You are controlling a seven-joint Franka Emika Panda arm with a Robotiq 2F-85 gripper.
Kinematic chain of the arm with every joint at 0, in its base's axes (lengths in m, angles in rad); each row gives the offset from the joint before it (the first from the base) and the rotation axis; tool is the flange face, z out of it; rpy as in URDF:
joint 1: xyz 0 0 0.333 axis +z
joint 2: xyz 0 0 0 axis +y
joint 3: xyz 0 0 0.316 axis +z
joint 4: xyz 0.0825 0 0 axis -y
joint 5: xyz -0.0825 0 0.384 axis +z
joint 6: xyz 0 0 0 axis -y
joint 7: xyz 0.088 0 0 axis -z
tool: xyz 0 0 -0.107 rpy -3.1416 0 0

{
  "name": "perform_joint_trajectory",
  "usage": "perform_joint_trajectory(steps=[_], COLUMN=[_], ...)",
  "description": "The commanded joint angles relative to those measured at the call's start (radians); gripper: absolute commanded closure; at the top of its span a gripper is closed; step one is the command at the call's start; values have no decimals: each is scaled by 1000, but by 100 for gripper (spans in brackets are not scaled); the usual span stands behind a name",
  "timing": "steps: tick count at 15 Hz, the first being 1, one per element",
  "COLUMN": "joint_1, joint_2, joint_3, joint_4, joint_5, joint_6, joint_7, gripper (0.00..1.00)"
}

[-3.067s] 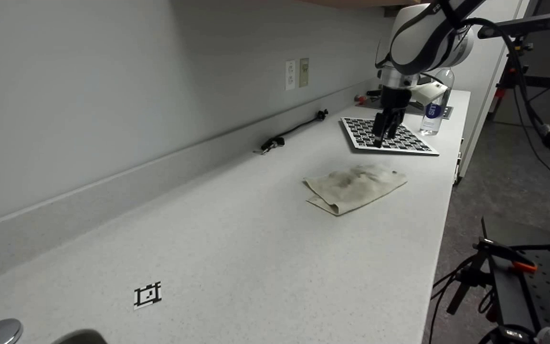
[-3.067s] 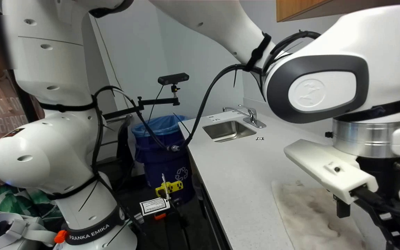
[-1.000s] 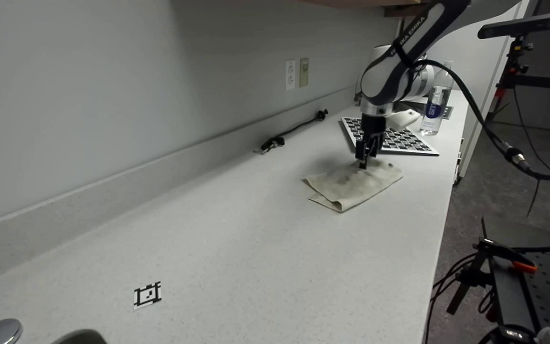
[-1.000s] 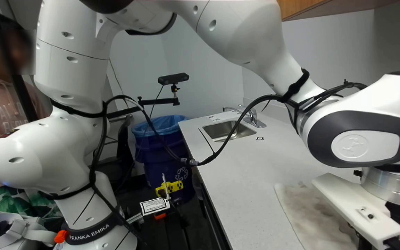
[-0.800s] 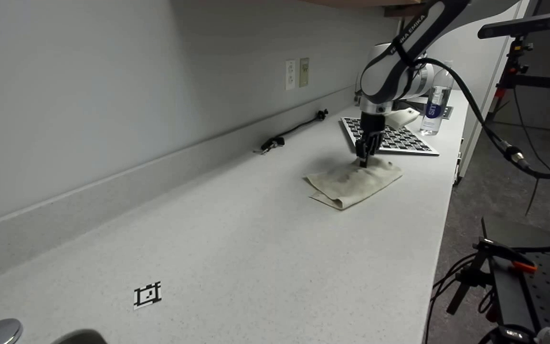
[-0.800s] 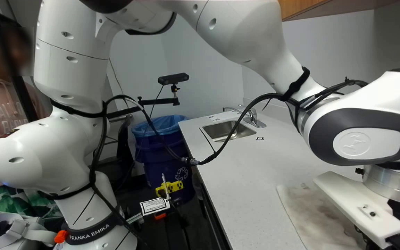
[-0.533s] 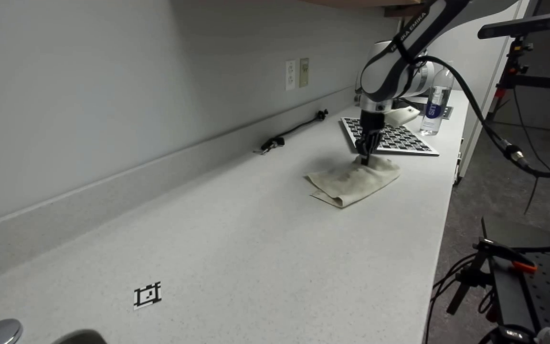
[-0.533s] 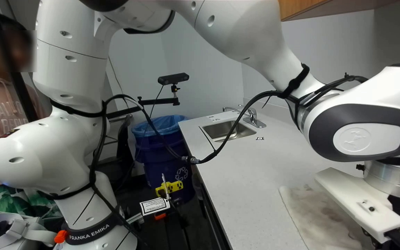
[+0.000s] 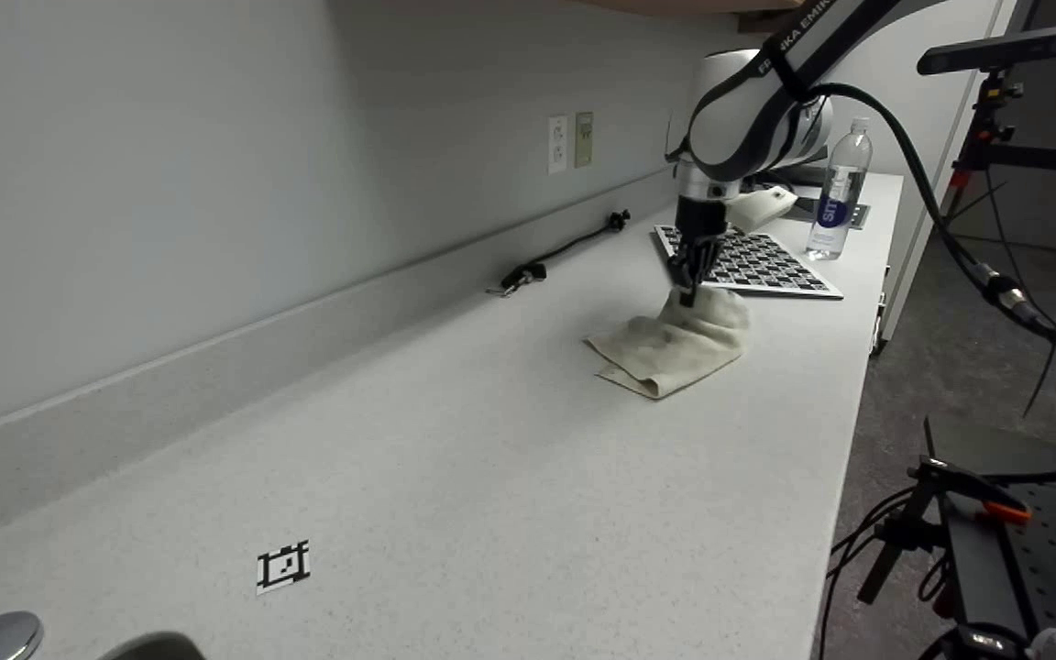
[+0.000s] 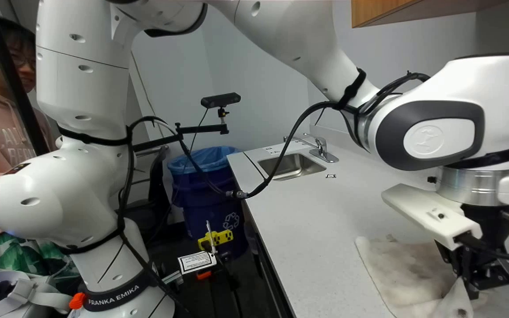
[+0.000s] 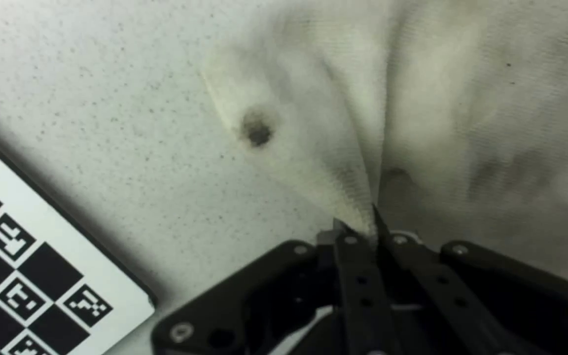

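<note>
Muted, greyish light; soft shadows
In an exterior view, the wall [image 9: 455, 110] darkens beneath the cabinet [image 9: 693, 5]; the floor [image 9: 931, 348] lies dark; in the wrist view, the cloth [image 11: 451, 108] looks slightly blurred

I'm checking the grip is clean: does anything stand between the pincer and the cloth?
Nothing visible does: the pincer is shut on a fold of the cloth. In the wrist view the board lies aside, counter showing between it and the cloth.
</note>
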Motion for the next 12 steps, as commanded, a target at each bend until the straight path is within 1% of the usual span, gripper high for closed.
perform_joint_trajectory(steps=[1, 6, 12], joint_1=[71, 153, 238], joint_2=[-48, -69, -105], joint_3=[-15, -12, -1], joint_4=[-44, -68, -94], joint_5=[-77, -171, -286], joint_6=[-27, -49, -54], joint_7=[89, 173, 237], gripper=[99, 99, 99])
